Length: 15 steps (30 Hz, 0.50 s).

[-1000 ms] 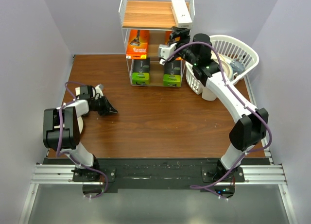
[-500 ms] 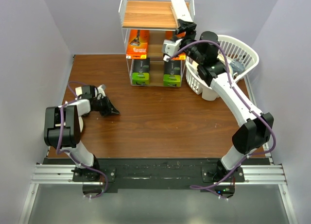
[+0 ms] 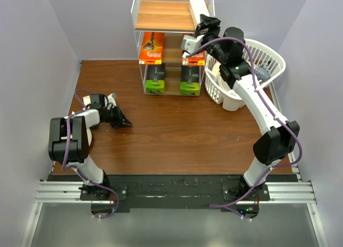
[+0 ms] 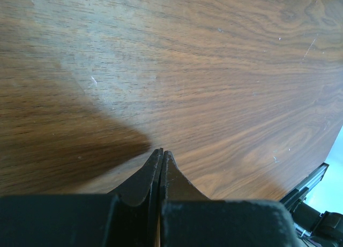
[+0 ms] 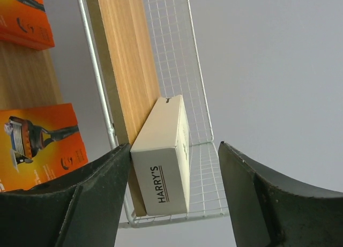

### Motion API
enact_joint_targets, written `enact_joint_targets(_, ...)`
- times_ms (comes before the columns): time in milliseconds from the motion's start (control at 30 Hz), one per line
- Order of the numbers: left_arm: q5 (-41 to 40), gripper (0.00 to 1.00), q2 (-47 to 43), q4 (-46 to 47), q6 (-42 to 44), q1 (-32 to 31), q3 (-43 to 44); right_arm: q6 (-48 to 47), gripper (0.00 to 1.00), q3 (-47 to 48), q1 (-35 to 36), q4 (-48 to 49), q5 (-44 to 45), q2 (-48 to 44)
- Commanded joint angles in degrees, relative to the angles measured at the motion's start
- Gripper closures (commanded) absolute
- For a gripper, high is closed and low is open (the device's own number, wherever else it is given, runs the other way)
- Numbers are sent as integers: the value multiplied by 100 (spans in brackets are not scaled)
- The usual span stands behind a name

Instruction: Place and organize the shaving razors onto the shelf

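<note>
The shelf (image 3: 161,15) stands at the back of the table. A long white box (image 3: 199,10) lies on the right of its top board. Two orange cards (image 3: 151,47) are on the middle tier and two black boxes with green ends (image 3: 155,78) on the bottom. My right gripper (image 3: 207,26) is open at the top tier's front right corner. In the right wrist view the white HARRY'S box (image 5: 163,172) end sits between my open right gripper (image 5: 174,145), with the orange cards (image 5: 40,137) below. My left gripper (image 3: 123,122) is shut and empty, resting low over the table (image 4: 161,150).
A white slotted basket (image 3: 268,50) stands right of the shelf, under my right arm, with round cream plates (image 3: 244,67) inside. A pale round object (image 3: 87,137) lies beside my left arm. The shelf's wire side (image 5: 177,54) rises behind the white box.
My right gripper has risen from the middle tier to the top tier, and now brackets the white box's near end. The left arm has not moved.
</note>
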Motion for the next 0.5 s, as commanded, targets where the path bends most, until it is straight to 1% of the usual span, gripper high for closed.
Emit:
enact_joint_targets(0, 78, 100, -31, 80, 166, -29, 156, 149, 33, 328, -49, -162, 142, 47)
enact_joint_targets(100, 69, 100, -40, 80, 175, -20, 156, 193, 37, 389, -49, -215, 116, 38)
enact_joint_targets(233, 69, 100, -31, 89, 166, -29, 156, 360, 45, 705, -49, -741, 125, 152)
enact_joint_targets(367, 60, 100, -31, 89, 166, -20, 156, 623, 61, 1232, -49, -1339, 90, 388)
enact_joint_targets(467, 52, 100, -58, 89, 166, -20, 147, 720, 62, 1391, -49, -1411, 37, 424)
